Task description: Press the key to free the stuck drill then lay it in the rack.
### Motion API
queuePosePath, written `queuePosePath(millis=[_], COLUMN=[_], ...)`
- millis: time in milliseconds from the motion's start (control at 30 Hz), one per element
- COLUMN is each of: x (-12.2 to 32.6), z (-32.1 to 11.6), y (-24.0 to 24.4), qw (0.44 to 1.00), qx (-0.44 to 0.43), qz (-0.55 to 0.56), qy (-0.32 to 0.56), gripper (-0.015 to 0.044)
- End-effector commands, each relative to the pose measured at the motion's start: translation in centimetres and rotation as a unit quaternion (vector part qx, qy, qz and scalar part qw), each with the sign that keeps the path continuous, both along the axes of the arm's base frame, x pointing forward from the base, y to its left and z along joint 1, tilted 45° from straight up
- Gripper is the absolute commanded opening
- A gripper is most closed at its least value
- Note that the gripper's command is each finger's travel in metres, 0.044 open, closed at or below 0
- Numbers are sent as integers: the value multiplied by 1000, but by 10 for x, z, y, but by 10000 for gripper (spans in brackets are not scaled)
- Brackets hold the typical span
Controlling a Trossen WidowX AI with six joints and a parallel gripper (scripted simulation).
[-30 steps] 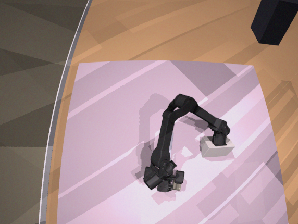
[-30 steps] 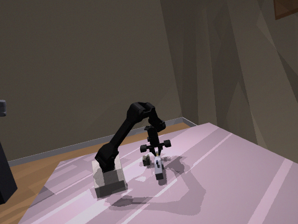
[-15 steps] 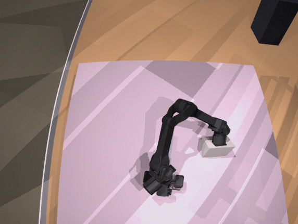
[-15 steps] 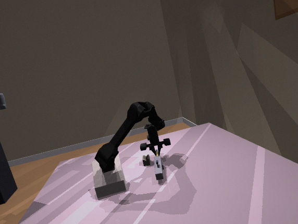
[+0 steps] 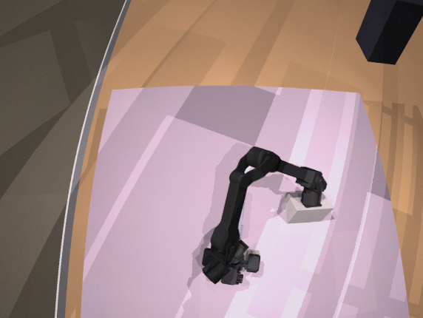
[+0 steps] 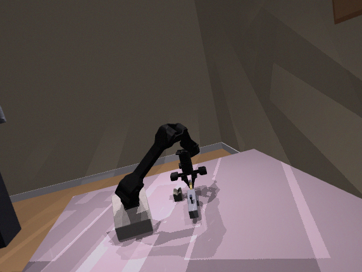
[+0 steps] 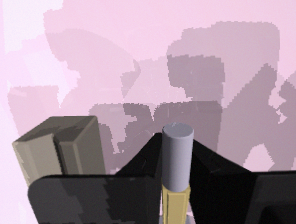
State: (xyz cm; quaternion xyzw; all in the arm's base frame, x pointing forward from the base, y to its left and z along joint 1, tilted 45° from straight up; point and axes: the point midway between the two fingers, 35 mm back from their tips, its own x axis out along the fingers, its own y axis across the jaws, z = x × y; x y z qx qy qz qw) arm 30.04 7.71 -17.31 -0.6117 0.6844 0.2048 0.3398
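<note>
1 drill (image 6: 190,185) (image 7: 178,159), grey-ended with a yellow section, pinched upright in the gripper (image 5: 231,263) (image 6: 190,183) (image 7: 168,138), fingers nearly together. Its lower part is cut off in the wrist view. In the exterior view it is at the far end of 1 grey block (image 6: 193,207); whether it is seated there, cannot tell. Small dark piece (image 6: 191,199) on top, too small to identify. Notched rack (image 5: 253,252) (image 6: 178,195) (image 7: 75,142) just left, partly hidden from above.
</note>
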Motion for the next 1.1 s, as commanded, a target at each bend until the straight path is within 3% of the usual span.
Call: queuePosePath(millis=[0, 1067], x=[1, 3], z=[-2, 3], y=[6, 16], qw=[1000, 1000], qx=[1, 2], qz=[0, 0], qy=[-2, -2], gripper=[0, 0])
